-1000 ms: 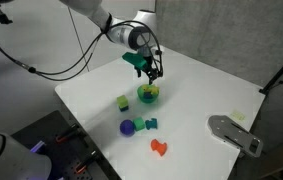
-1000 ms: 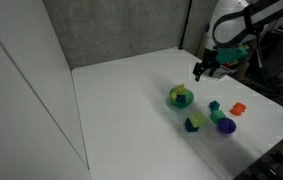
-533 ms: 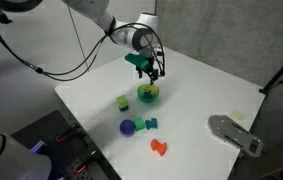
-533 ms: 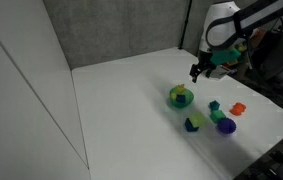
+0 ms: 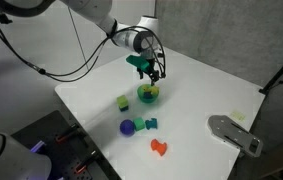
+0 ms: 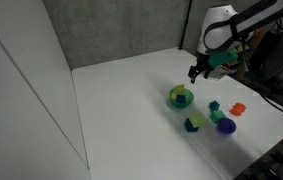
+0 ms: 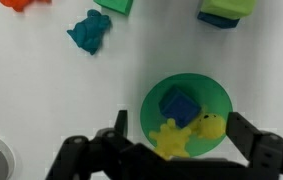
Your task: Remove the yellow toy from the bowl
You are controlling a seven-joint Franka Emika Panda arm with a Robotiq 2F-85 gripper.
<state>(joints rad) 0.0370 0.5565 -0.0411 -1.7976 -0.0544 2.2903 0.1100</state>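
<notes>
The green bowl holds a yellow toy and a blue block. The bowl also shows in both exterior views. My gripper hangs above the bowl, open, with one finger on each side of the yellow toy. In the exterior views the gripper is a little above the bowl and touches nothing.
On the white table lie a lime-green block, a purple ball, a teal piece, an orange piece and a grey device. The wrist view shows a teal toy.
The gripper has shifted slightly over the bowl. Nothing on the table has moved.
</notes>
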